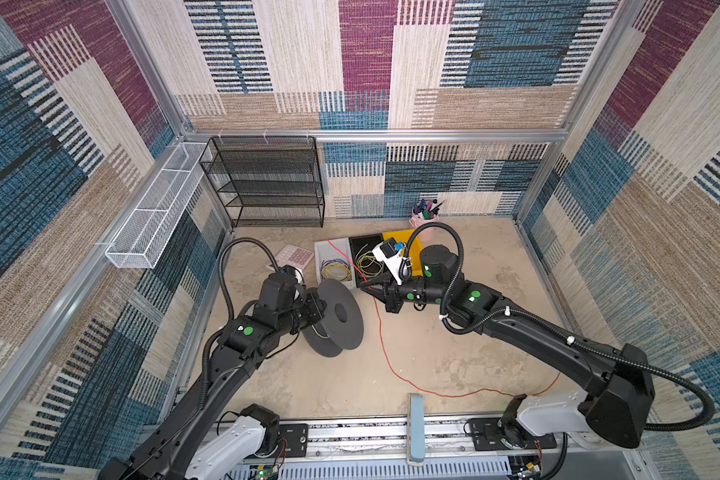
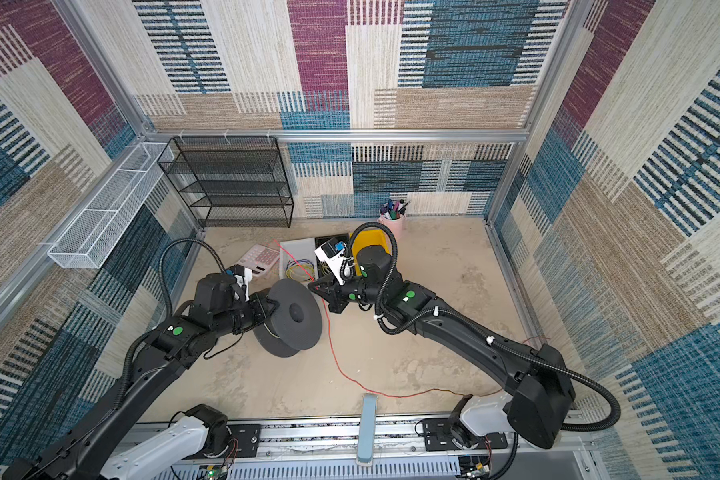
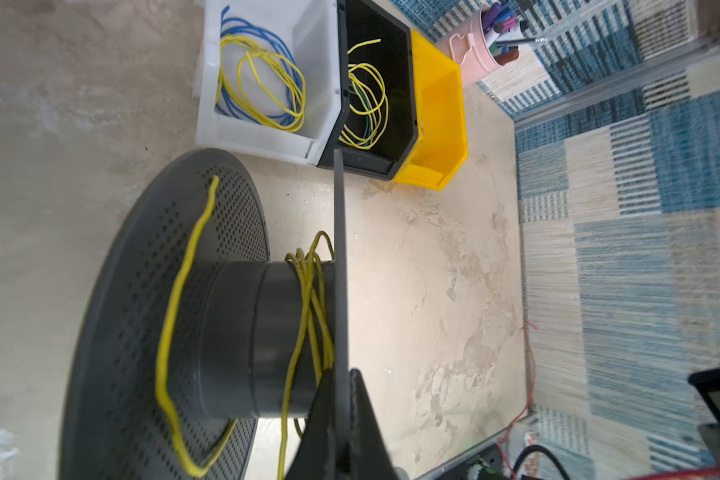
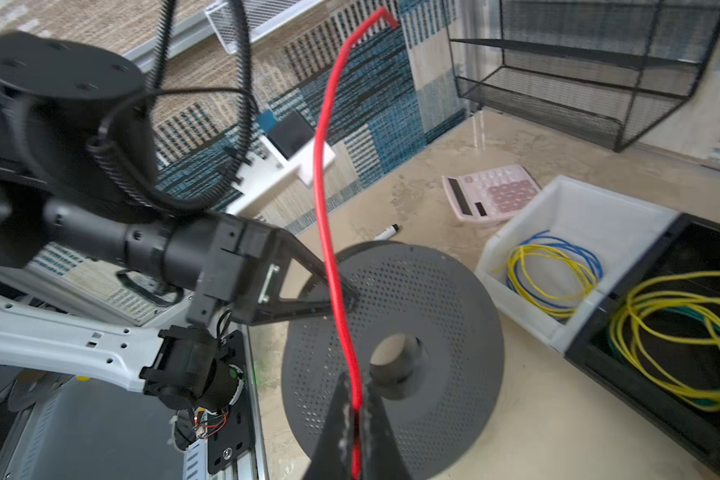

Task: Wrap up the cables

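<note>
Red-orange wire (image 4: 317, 174) was pinched between the closed fingers of the right hand (image 4: 353, 405), seen close up in the right wrist view. Above that grip, a free length of wire rose in a curve and ended in a bent tip. In both top views the rest of the wire (image 1: 381, 332) dropped from the hand to the beige table (image 1: 474, 332). From there it ran toward the near edge, then curved off to the right, close to the right arm's base.

Just to the left, the left hand (image 4: 347, 297) was clamped shut on the rim of one flange of a dark grey perforated spool (image 4: 433, 324). The spool sat tilted near the middle of the table. The left wrist view showed the thin flange edge caught between that hand's fingers (image 3: 368, 419). A few loose turns of yellow-green wire (image 3: 308, 299) lay around the spool's hub.

Behind the spool, three bins stood touching in a row. A white bin (image 3: 314, 50) held a blue-and-yellow coil (image 3: 285, 120), and a black bin (image 3: 371, 20) held a yellow-green coil (image 3: 381, 104). The third was a yellow bin (image 3: 441, 124).

A pink calculator (image 4: 491, 195) lay to the left of the white bin. A pink cup (image 3: 470, 62) of pens stood by the back wall, behind the yellow bin. A black mesh rack (image 1: 267, 183) stood in the back left corner, and a white mesh basket (image 1: 150, 224) hung on the left wall.
</note>
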